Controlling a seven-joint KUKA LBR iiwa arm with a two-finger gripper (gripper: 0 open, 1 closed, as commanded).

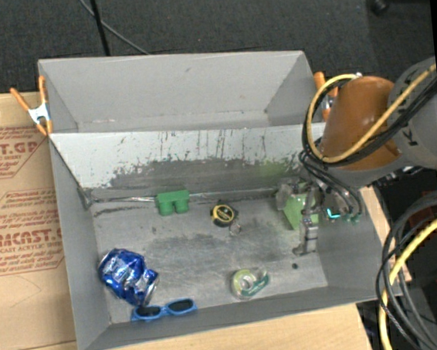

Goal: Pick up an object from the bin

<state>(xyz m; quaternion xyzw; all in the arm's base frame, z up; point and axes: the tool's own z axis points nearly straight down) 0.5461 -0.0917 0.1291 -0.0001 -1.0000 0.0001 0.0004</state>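
Grey metal all round, your bin holds a few things lying well apart. The hand hangs low at the bin's right side, and you cannot tell whether it is clenched or released. Just beside it lies a pale green piece. It is probably light and stiff, so take it across its narrow width. Further left are a crushed blue can, likely thin and slippery, blue sunglasses, a green block and a small black-and-yellow round thing.

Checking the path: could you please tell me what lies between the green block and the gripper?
A small black-and-yellow round thing, in the camera view.
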